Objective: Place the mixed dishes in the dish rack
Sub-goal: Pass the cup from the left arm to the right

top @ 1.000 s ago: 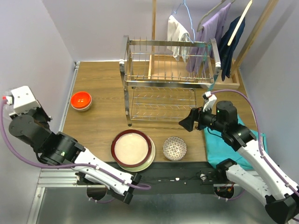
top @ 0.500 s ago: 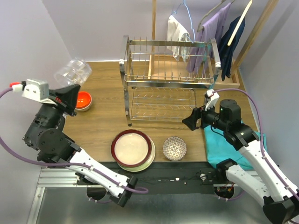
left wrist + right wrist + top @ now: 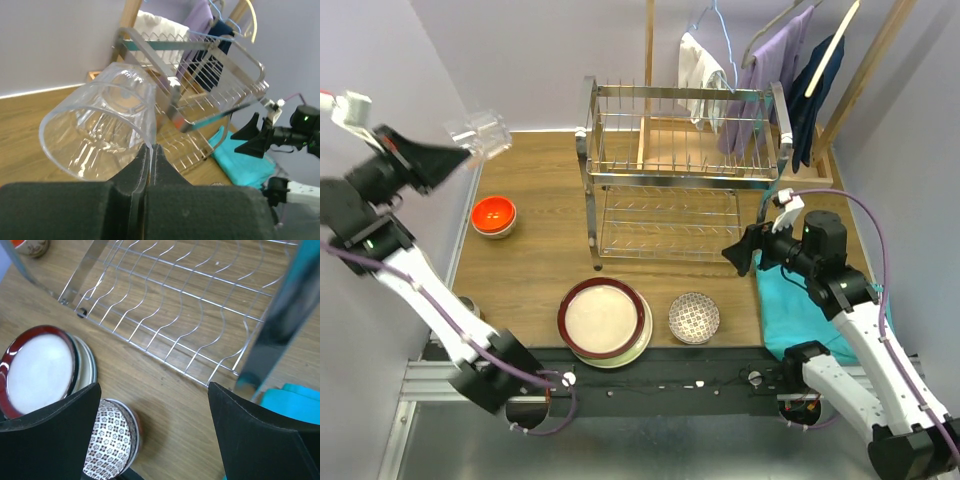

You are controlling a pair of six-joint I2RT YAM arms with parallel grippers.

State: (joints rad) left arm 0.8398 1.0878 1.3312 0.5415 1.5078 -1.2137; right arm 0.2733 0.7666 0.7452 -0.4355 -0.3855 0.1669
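**Q:** What's around you, and what stands in the way?

**A:** The dish rack [image 3: 685, 150] stands at twelve o'clock on the table [image 3: 535, 260], with a wooden hanger stand [image 3: 770, 80] of clothes behind it. A stack of plates [image 3: 604, 320] sits at six, a patterned bowl [image 3: 694, 318] just beside it at five, an orange bowl [image 3: 493, 214] at nine, and a teal cloth [image 3: 800, 310] at four. The rack's left chrome upright is nearest the clear glass [image 3: 480, 136].

**Q:** Anything hard to make out?

**A:** Under the dark-red-rimmed plate I see only a pale rim. In my right wrist view, my own finger cuts off the patterned bowl.

**Q:** And your arms?

**A:** My left arm reaches high toward ten o'clock. My left end effector [image 3: 458, 158] is pinched together on the glass's wall, and the glass is tilted on its side in the air. My right end effector [image 3: 732, 252] is spread wide, holds nothing and hovers at three o'clock, near the rack's lower tier.
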